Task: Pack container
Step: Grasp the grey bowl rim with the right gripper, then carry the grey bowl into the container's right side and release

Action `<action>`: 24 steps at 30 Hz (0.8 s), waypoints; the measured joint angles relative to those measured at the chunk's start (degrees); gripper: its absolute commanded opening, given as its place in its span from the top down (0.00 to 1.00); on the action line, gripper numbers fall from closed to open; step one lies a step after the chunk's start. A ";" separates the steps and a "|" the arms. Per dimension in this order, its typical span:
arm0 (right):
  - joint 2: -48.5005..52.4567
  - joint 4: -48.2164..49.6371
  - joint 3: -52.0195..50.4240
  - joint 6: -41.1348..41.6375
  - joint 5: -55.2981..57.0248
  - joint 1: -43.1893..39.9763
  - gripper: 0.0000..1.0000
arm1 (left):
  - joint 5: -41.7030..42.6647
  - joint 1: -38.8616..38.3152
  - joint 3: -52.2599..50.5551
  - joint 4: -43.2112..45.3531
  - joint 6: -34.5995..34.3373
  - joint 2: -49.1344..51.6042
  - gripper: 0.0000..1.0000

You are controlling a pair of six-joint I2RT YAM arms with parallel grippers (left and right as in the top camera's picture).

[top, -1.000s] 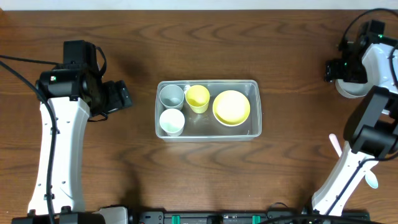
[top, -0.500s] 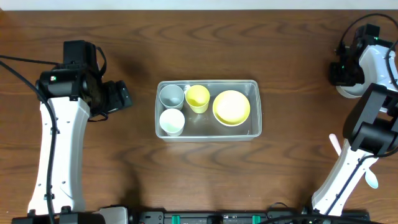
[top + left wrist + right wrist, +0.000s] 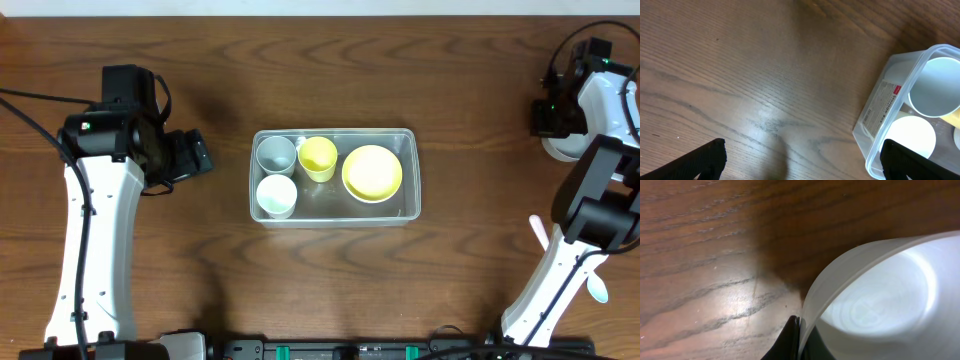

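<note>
The clear container (image 3: pixel 325 201) sits mid-table and holds a grey cup (image 3: pixel 276 154), a white cup (image 3: pixel 277 195), a yellow cup (image 3: pixel 318 158) and a yellow bowl (image 3: pixel 372 172). Its left end shows in the left wrist view, container (image 3: pixel 880 107), with the two pale cups inside. My left gripper (image 3: pixel 205 155) hovers left of it, wide open and empty (image 3: pixel 802 160). At the far right edge my right gripper (image 3: pixel 553 118) is shut on the rim of a white bowl (image 3: pixel 560 148). The right wrist view shows the gripper (image 3: pixel 799 325) pinching the thin wall of that bowl (image 3: pixel 880 300).
A pale pink utensil (image 3: pixel 538 232) and a white spoon (image 3: pixel 597 290) lie near the right arm's base, partly hidden by the arm. Bare wooden table surrounds the container.
My right gripper has closed onto the white bowl's rim and shifted slightly right. The left arm and the container's contents have not moved.
</note>
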 measured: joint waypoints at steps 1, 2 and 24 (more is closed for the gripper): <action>-0.55 -0.42 -0.02 0.20 -0.33 0.00 0.99 | 0.00 0.00 0.00 0.00 0.00 0.00 0.02; -1.16 -0.76 -0.09 0.37 -0.44 0.07 0.99 | 0.00 0.00 0.00 0.00 0.00 0.00 0.02; -36.15 -17.64 -0.02 -1.46 -8.26 43.32 0.99 | 0.00 0.02 0.00 0.00 0.00 0.00 0.02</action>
